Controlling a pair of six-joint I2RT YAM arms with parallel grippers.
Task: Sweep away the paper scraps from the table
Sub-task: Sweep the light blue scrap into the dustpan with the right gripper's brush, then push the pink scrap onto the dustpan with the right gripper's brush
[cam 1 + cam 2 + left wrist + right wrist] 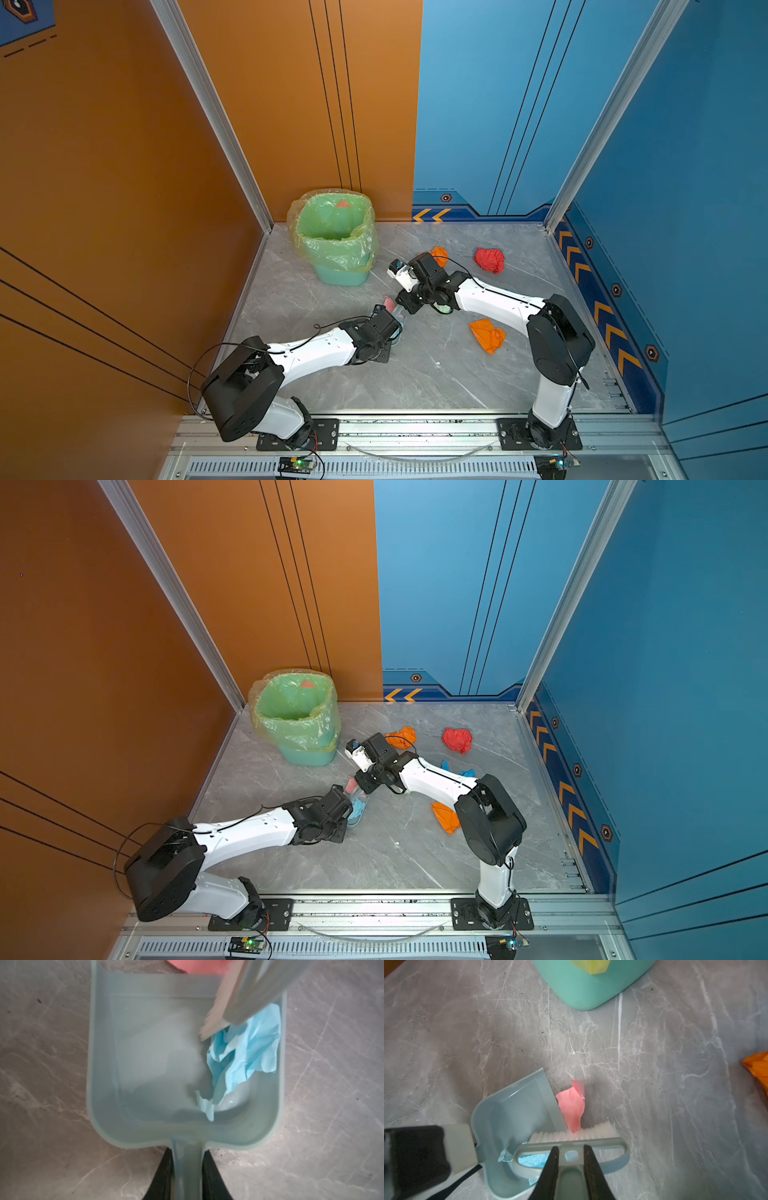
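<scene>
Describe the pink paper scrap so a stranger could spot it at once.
From the green bin at the back of the marble table, come forward to the grey-blue dustpan. The pink scrap stands outside its open lip, against the white bristles of the brush. It is the only pink piece on the table; the scrap inside the pan is light blue.

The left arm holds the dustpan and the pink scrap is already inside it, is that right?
Not quite. The left wrist view shows the light blue scrap inside the dustpan; the pink scrap lies outside its lip, by the brush.
</scene>
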